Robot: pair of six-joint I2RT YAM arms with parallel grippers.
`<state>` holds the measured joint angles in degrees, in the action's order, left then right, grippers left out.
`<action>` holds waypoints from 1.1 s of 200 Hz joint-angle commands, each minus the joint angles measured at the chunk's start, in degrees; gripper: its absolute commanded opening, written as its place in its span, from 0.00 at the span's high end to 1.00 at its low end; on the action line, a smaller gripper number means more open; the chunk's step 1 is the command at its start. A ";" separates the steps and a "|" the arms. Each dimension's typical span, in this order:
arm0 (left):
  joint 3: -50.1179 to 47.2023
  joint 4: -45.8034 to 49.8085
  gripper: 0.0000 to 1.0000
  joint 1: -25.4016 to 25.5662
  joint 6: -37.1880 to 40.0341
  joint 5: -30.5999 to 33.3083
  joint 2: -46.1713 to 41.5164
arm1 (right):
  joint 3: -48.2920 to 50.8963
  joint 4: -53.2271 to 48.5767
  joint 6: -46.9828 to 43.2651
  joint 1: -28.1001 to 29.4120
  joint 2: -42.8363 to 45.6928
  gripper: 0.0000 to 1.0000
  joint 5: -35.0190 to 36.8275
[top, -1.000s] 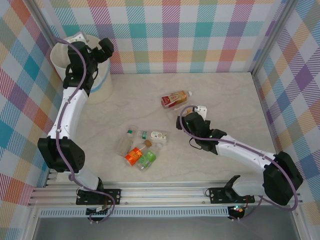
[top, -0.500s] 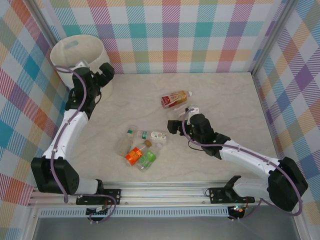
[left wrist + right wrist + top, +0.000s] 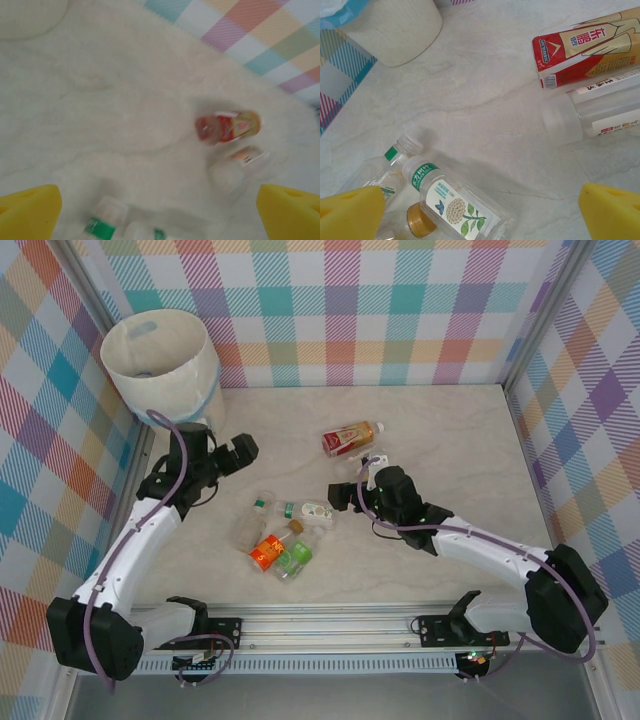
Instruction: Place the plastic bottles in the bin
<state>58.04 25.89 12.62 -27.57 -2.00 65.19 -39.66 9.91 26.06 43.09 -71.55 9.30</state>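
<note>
Both claws are spread, nothing held. The left claw point(image 3: 243, 448) hangs over the bare surface point(image 3: 450, 430) btwn the bin point(image 3: 195, 390) and the heap of plastic bottles point(image 3: 282, 538). The right claw point(image 3: 348, 488) sits just right of that heap, w/ the red-label bottle point(image 3: 350, 438) behind it. The bin stands in the far-left corner. The bottles lie on their sides mid-surface, well apart from it.

Risks, imo:
- Both arms point at the same heap, so wrists or cables could clash if both go in.
- The bottles are round, clear and packed tight, so an off-centre pinch prob. squirts one away or knocks its neighbours.
- In the right wrist view the green-cap bottle point(image 3: 455, 200) lies against others, so a clean single grab looks hard.
- The left wrist view is smeared, so aiming from it is poor.

Vs 1 s ago: the left claw was up at the bin and has now swung down toward the heap. The right claw has slid left, nearer the heap. The bottles on the surface haven't shifted.
</note>
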 commanded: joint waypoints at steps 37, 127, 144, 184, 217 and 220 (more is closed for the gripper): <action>-8.90 7.58 0.00 1.82 1.09 0.58 -2.06 | -1.74 1.63 -0.45 -0.02 -0.36 0.00 0.15; -15.49 4.04 0.00 8.63 6.94 4.09 2.32 | -3.43 0.45 -0.32 -0.03 -1.49 0.00 1.12; -16.65 2.66 0.00 8.91 8.16 1.98 3.13 | -3.92 0.37 -0.32 -0.01 -2.17 0.00 1.11; -18.25 0.21 0.02 8.95 9.32 -0.23 6.81 | -5.53 -0.30 -0.07 -0.02 -4.02 0.00 0.20; -16.47 0.85 0.05 9.00 8.33 1.07 12.02 | -6.55 -0.73 0.03 -0.02 -5.18 0.00 -0.10; -16.46 0.71 0.05 9.00 8.12 1.51 12.25 | -6.68 -0.85 0.04 -0.05 -5.25 0.00 -0.23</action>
<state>40.51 26.79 21.26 -19.68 -1.45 75.05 -43.99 8.95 26.09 43.09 -75.96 9.76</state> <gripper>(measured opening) 0.961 0.997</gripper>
